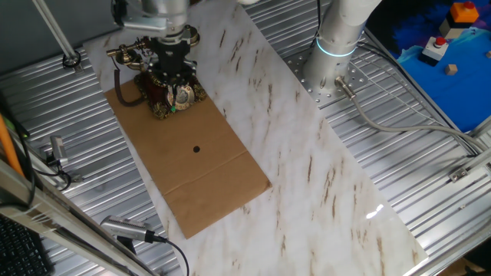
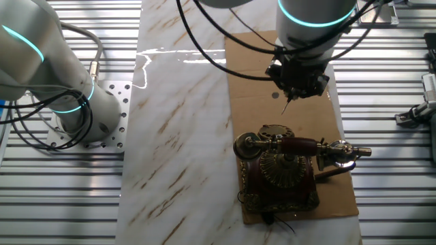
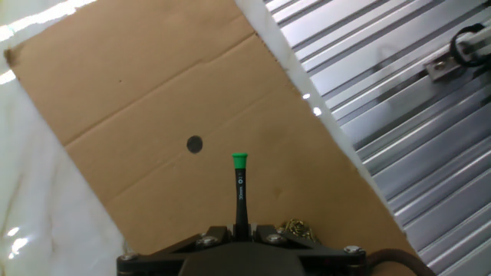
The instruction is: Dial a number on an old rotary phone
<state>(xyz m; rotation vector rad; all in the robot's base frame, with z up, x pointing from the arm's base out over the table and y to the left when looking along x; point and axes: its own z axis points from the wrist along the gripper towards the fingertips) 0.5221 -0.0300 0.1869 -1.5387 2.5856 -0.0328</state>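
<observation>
The old rotary phone (image 1: 163, 98) (image 2: 279, 173) stands on a cardboard sheet (image 1: 207, 176), dark red-brown with gold trim. Its handset (image 2: 300, 145) lies across the top. My gripper (image 2: 298, 85) (image 1: 172, 63) hangs over the phone's dial side, shut on a thin black stick (image 3: 240, 195) with a green tip (image 3: 240, 160). In the hand view my gripper (image 3: 240, 230) looks down on bare cardboard, and only a bit of the phone's gold trim (image 3: 294, 228) shows at the bottom edge. The stick's tip (image 2: 284, 110) hovers just off the phone's front edge.
The cardboard (image 3: 153, 92) lies on a marble slab (image 1: 307, 169) and bears a small black dot (image 1: 196, 149) (image 3: 195, 143). Ribbed metal tabletop (image 3: 383, 115) surrounds the slab. An arm base (image 1: 337, 46) (image 2: 75, 102) stands beside it. A blue tray (image 1: 453, 69) lies at one side.
</observation>
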